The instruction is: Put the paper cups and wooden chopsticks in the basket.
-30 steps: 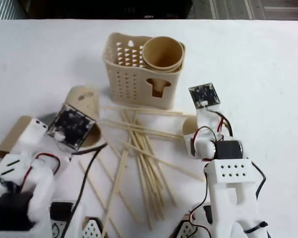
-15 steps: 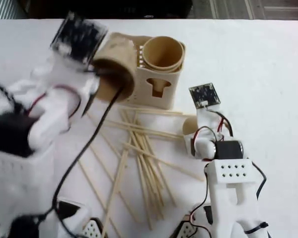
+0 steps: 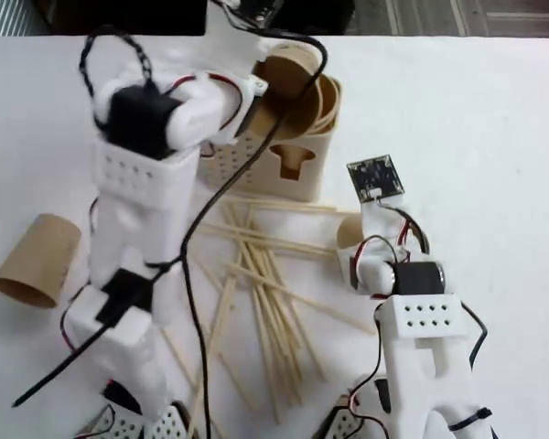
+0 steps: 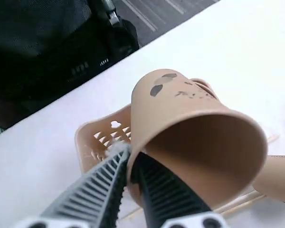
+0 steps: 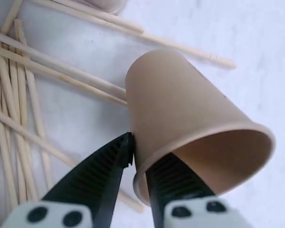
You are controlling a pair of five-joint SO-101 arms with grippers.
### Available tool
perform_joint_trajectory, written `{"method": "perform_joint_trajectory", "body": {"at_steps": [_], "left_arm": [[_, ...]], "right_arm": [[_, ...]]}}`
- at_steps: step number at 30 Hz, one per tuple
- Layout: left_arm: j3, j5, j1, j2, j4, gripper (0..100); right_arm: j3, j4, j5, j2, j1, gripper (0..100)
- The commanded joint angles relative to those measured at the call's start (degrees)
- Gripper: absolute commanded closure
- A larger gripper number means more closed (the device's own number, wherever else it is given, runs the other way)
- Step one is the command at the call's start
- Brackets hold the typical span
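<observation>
While the left claw [image 4: 129, 156] pinches the rim of the lifted cup [image 4: 194, 137], one finger inside the mouth and one outside, that cup hangs over the open top of the basket [image 3: 256, 160], at the far middle of the table [image 3: 494, 137]. Its long axis is tilted, not upright: the mouth faces back toward the arm and the base points far and right, just beside the nested cups [image 3: 329, 96] already standing in the basket's right part. The coming move seems to turn on this. The cup is above the opening, so letting go should drop it in, though the tilt may leave it leaning on the nested rims.

The right claw [image 5: 132, 147] is clamped in the same way on the rim of a second cup [image 5: 180, 104], low over the table, near and right of the basket, base toward it.

By count: one cup in each claw, one loose cup [image 3: 37, 261] lying on its side well apart at the left, closer to the left arm, and what look like two nested in the basket. The chopsticks [image 3: 265, 302] lie crossed between the arms, more than a dozen, too tangled to count exactly. None is in the basket.
</observation>
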Motion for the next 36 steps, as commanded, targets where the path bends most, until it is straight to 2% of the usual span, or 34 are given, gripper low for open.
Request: {"method": "perform_joint_trajectory", "body": {"at_steps": [1,6,10,13,15,22,29,36], "left_arm": [[-4.31,0.26,1.36,3.03,1.32,98],[-4.40,0.26,1.36,3.82,2.11,96],[-4.40,1.23,1.36,4.35,1.49,81],[-4.57,6.86,0.92,6.02,-0.44,69],[-4.84,8.88,0.84,7.78,-2.64,66],[-4.92,9.49,-0.13,10.51,-10.46,68],[-4.40,9.49,-4.44,10.15,-18.29,68],[-7.38,9.49,-3.56,10.68,-16.00,68]], "right_arm": [[-0.35,-0.75,0.53,-0.66,0.75,97.8],[-0.35,-0.75,0.53,-0.66,0.75,97.8],[-0.35,-0.84,0.53,-0.66,0.75,97.8],[-0.35,-0.84,0.53,-0.66,0.75,97.8],[-0.35,-0.84,0.53,-0.66,0.75,97.8],[-0.35,-0.84,0.53,-0.57,0.75,97.8],[-0.35,-0.84,0.53,-0.57,0.75,97.8],[-0.35,-0.84,0.53,-0.57,0.75,97.8]]}}
